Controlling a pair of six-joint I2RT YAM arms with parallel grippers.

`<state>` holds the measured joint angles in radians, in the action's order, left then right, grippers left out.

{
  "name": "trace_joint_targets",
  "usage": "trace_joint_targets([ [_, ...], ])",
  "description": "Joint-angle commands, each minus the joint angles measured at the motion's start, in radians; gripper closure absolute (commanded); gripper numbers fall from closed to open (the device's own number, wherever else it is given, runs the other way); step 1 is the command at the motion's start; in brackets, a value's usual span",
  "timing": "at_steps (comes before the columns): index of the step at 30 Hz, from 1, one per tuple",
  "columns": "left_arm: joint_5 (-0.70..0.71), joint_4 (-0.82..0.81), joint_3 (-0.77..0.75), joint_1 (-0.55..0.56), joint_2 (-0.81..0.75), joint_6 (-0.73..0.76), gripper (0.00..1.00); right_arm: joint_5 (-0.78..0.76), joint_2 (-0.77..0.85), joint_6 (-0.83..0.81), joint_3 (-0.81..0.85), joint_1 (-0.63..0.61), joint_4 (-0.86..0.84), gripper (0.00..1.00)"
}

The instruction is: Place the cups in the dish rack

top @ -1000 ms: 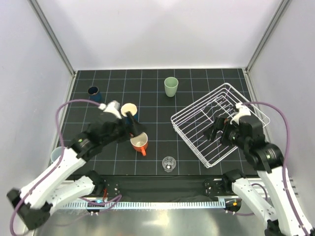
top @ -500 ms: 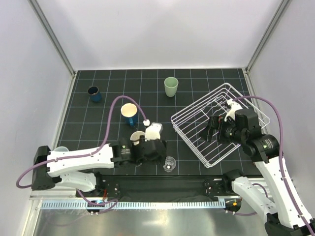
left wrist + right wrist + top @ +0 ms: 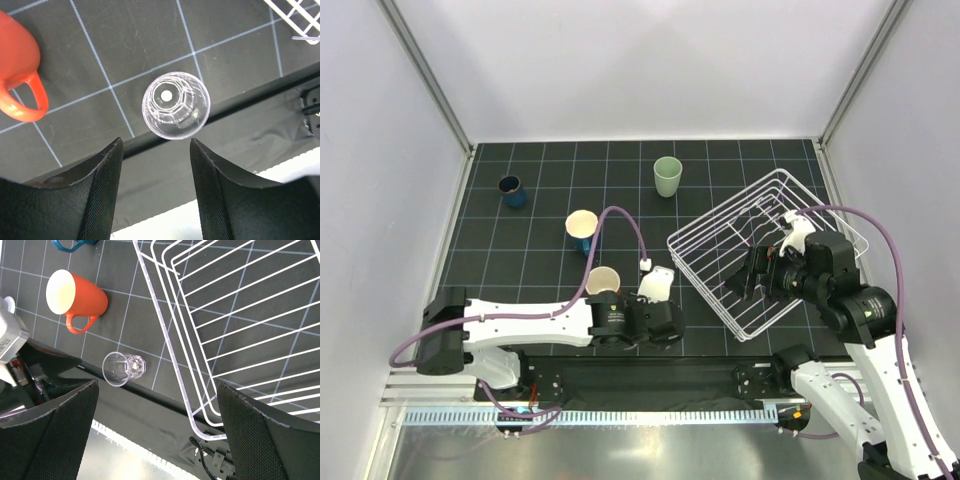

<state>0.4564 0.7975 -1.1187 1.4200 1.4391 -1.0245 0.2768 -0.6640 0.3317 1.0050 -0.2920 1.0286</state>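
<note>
Ahead of left tool (image 3: 155,142), wrist cam shows clear glass (image 3: 175,104), hidden overhead; jaws part-open, empty.

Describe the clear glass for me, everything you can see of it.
The clear glass is a small transparent tumbler with a round rim and a faceted base, apparently empty. It stands upright at the near edge of the black gridded mat, apart from the orange mug. Nothing touches it; the left tool hangs above, fingers spread and clear of it.
</note>
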Motion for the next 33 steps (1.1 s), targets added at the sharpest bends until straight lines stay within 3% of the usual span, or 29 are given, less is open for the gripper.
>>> trace_joint_targets([
  [1,0.057,-0.017,-0.047,0.0,0.024,0.003,0.45,0.025,-0.014,-0.028,0.0,0.004,-0.001,0.0],
  [16,-0.028,-0.05,-0.049,-0.069,0.161,0.083,0.54,0.032,-0.006,-0.031,-0.012,0.002,-0.002,0.0],
  [23,-0.076,-0.09,-0.043,-0.069,0.214,0.084,0.76,0.033,-0.002,-0.031,-0.013,0.004,0.013,0.0],
  [27,-0.07,-0.081,-0.044,-0.069,0.201,0.084,1.0,0.032,0.006,-0.036,-0.002,0.002,0.028,0.0],
  [33,-0.042,-0.072,-0.055,-0.072,0.008,0.087,1.0,0.062,0.01,-0.048,0.03,0.004,0.047,0.0],
])
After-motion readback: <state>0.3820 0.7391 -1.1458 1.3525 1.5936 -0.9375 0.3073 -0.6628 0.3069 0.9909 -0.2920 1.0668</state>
